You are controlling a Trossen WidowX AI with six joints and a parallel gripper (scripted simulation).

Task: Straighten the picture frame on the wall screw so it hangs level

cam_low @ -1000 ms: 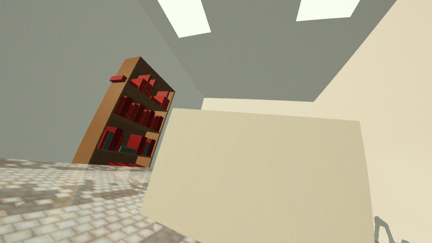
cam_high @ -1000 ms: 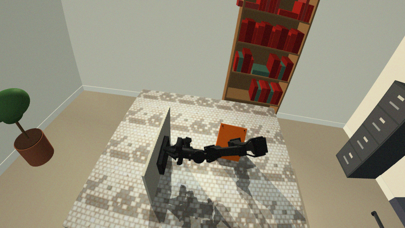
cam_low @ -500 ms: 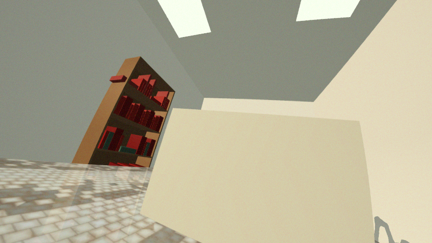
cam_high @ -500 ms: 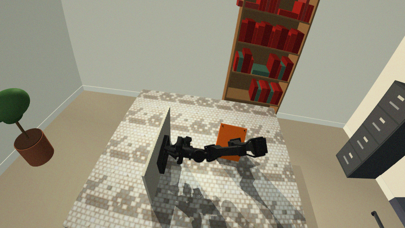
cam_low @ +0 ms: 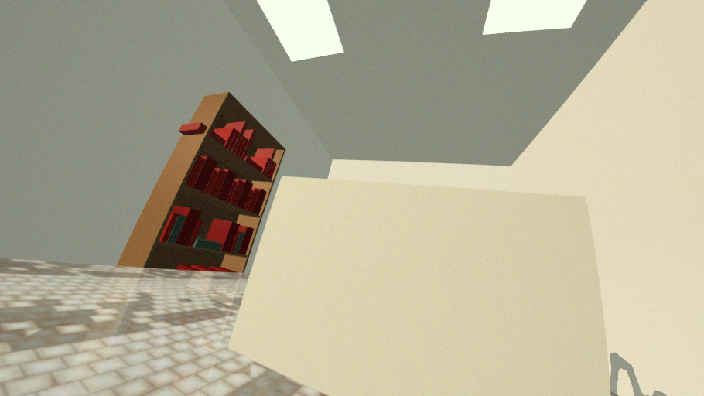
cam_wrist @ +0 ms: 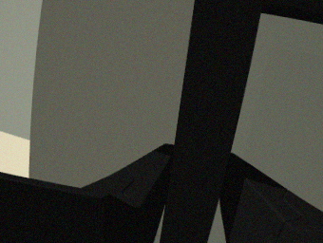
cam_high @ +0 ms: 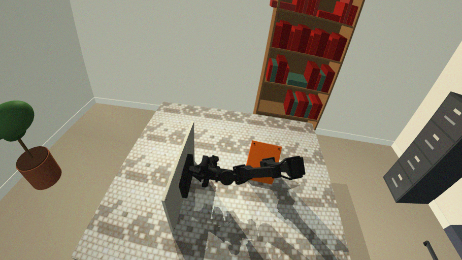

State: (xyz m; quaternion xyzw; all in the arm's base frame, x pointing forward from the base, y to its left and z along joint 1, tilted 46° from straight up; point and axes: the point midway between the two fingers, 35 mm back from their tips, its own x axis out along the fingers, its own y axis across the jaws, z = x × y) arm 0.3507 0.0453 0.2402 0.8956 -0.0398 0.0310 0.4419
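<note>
The black picture frame point(cam_high: 185, 184) point(cam_wrist: 216, 57) is against the arm's side of the upright grey panel point(cam_high: 173, 209) point(cam_wrist: 109, 85). My gripper point(cam_high: 192, 169) point(cam_wrist: 197, 158) is at the frame, shut on one of its black bars. In the wrist view this bar runs up the picture between the two fingertips, leaning a little to the right, and another black bar crosses the top right corner. The screw and the notched strip are hidden. The panel hides the frame in the exterior view. I cannot tell from these views whether the frame is level.
The panel's cream rear side point(cam_low: 418, 295) fills much of the exterior view. The tiled table point(cam_high: 135, 194) point(cam_low: 123, 315) carries the panel and an orange plate point(cam_high: 263, 152) under the arm. A bookcase point(cam_high: 298, 55) point(cam_low: 162, 196), a potted plant point(cam_high: 38, 168) and a dark cabinet point(cam_high: 420, 161) stand beyond.
</note>
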